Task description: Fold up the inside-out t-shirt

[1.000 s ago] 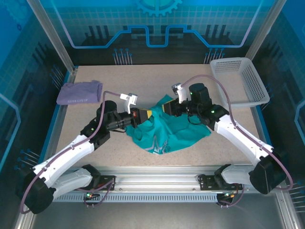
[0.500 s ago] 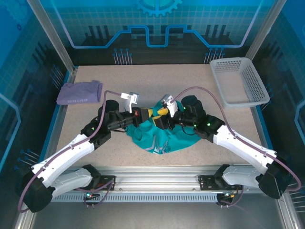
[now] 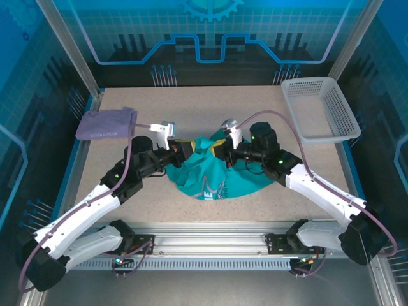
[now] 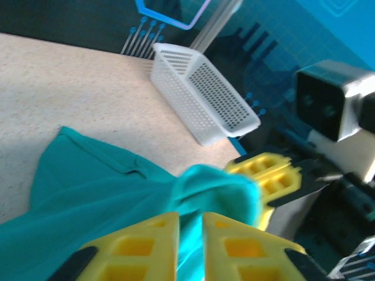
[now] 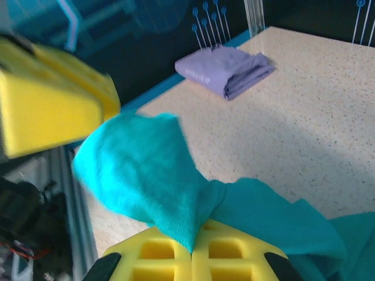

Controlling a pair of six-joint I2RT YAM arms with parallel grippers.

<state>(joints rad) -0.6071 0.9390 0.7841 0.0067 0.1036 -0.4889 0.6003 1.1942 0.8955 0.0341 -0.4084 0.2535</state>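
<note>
Left pincer (image 4: 190, 219) is opening and right pincer (image 5: 192, 249) pinches the inside-out t-shirt (image 3: 213, 182).
They face each other with a gap between, only the right one closed on a raised teal fold. The rest lies crumpled on the counter (image 3: 210, 108), well left of the white basket (image 3: 322, 108). A folded purple garment (image 3: 105, 124) sits farther left of that basket.
</note>
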